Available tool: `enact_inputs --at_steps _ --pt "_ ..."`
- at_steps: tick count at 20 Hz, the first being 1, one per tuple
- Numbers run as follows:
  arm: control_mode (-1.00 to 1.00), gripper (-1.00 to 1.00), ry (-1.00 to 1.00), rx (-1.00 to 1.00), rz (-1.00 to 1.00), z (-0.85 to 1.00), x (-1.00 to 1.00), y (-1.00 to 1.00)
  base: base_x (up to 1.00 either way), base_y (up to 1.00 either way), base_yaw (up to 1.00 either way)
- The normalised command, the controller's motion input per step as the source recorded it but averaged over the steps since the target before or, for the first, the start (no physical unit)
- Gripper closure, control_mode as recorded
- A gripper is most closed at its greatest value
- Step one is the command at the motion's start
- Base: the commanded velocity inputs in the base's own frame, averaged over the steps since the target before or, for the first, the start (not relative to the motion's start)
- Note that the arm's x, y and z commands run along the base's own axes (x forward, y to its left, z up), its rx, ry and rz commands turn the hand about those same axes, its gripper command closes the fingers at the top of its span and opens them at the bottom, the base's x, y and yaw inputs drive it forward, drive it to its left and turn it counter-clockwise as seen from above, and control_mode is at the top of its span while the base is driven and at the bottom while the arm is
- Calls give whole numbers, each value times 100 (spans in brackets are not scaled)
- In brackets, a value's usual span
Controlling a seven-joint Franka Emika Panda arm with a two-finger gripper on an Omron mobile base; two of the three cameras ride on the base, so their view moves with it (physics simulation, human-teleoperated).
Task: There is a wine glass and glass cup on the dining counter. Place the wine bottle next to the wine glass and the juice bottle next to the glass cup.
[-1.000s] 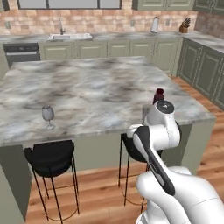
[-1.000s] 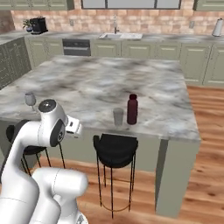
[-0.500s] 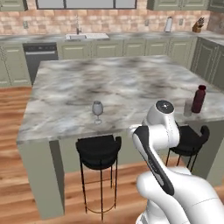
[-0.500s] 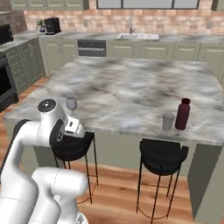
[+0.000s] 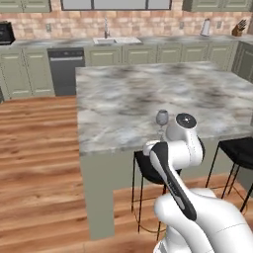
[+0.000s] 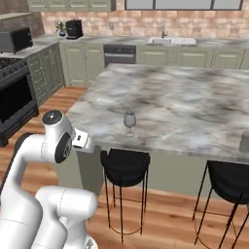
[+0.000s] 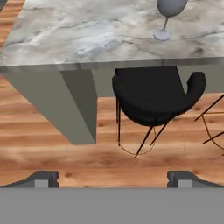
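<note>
The wine glass (image 5: 161, 118) stands near the front edge of the dining counter (image 5: 123, 99), upright and empty; it is also in the right base view (image 6: 129, 120). In the hand view the wine glass (image 7: 168, 13) is at the top, on the marble. The glass cup (image 6: 244, 141) is cut off by the right edge. My gripper (image 7: 113, 179) is open and empty, held at about counter height in front of the island and looking at a stool. The wine bottle and the juice bottle are out of view.
Black stools (image 6: 125, 165) (image 6: 228, 181) stand under the counter's front edge; one stool (image 7: 155, 96) lies straight ahead of the hand. The sage green island base (image 7: 52, 103) is to its left. A stove (image 6: 14, 104) is at the left wall, over wooden floor (image 5: 39, 163).
The base has driven left along the island, so the whole scene slid right. The juice bottle has left the views and the wine glass now sits near the middle.
</note>
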Motion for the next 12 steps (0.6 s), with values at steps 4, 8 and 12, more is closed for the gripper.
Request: enact_inputs --at_steps 4,8,12 --pt "100 -100 0 0 0 0 0 0 23 94 0" --pt "100 -100 0 0 0 0 0 0 24 94 0" --pt "100 -100 0 0 0 0 0 0 28 94 0"
